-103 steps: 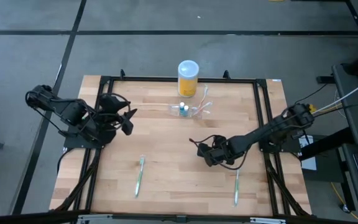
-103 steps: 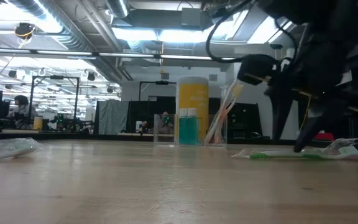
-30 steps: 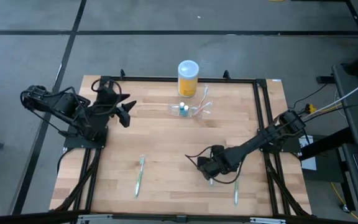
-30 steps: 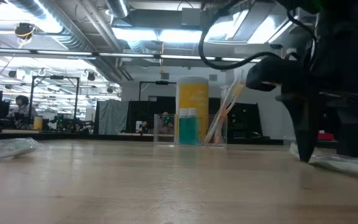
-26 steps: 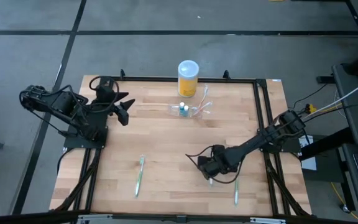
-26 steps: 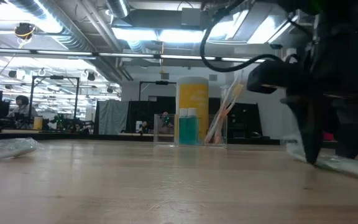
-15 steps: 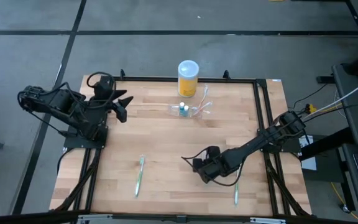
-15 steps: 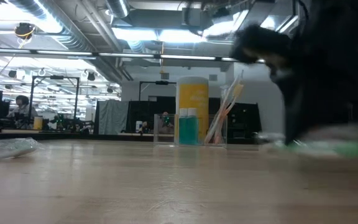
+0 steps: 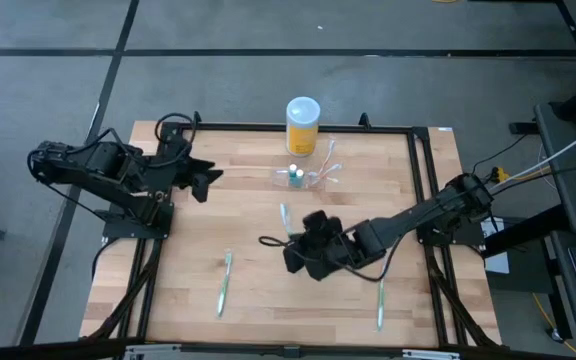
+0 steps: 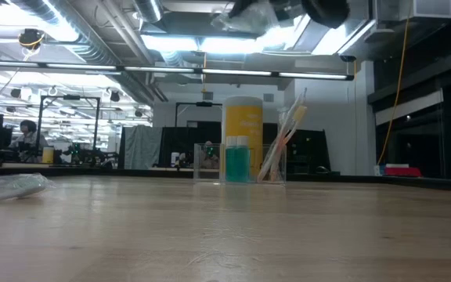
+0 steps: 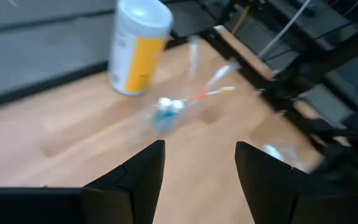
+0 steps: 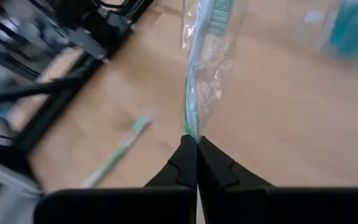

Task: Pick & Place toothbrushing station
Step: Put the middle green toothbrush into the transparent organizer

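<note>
A wrapped green toothbrush (image 12: 199, 68) is pinched in the right claw (image 12: 196, 144), which is clenched on the wrapper's end and held above the middle of the table (image 9: 248, 215). The left claw (image 11: 197, 158) is held released near the table's far left part. The toothbrushing station (image 9: 306, 176) is set near the far edge, just in front of the yellow container (image 9: 302, 125).

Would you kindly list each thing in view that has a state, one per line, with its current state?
right gripper: shut on wrapped toothbrush, above the table's middle
wrapped toothbrush: lifted, held by one end
left gripper: open, empty
toothbrushing station: upright, holding brushes and small tubes
yellow container: upright, white lid on
two toothbrushes: lying flat on table
</note>
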Controlling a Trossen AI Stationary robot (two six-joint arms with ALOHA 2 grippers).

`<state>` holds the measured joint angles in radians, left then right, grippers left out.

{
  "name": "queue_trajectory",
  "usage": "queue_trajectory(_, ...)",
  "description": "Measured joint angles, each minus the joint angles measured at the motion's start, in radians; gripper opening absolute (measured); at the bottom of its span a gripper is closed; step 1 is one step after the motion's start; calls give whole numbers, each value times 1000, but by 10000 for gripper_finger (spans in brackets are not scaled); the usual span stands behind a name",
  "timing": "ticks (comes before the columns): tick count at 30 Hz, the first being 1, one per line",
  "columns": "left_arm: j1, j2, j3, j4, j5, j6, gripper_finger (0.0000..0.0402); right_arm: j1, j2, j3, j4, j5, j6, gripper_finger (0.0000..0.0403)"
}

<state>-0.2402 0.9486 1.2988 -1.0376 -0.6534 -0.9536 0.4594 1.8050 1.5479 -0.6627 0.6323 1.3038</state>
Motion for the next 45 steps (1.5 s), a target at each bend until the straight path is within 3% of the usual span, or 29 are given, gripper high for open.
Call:
queue_trajectory(8,49,68,0,282,177,98,243,-79,2,129,-52,27,-380,0)
queue_trajectory(13,84,112,0,294,182,95,280,-161,2,260,-23,116,-619,0)
queue_trajectory(19,85,150,0,531,186,160,286,-218,0,406,47,106,-866,0)
queue_trajectory(32,100,227,0,796,126,300,277,-215,5,444,40,55,-923,0)
queue_trajectory(37,115,235,0,796,105,288,218,-215,5,444,38,45,-927,0)
queue_trajectory(45,118,235,0,796,111,290,17,-218,2,444,36,44,-949,0)
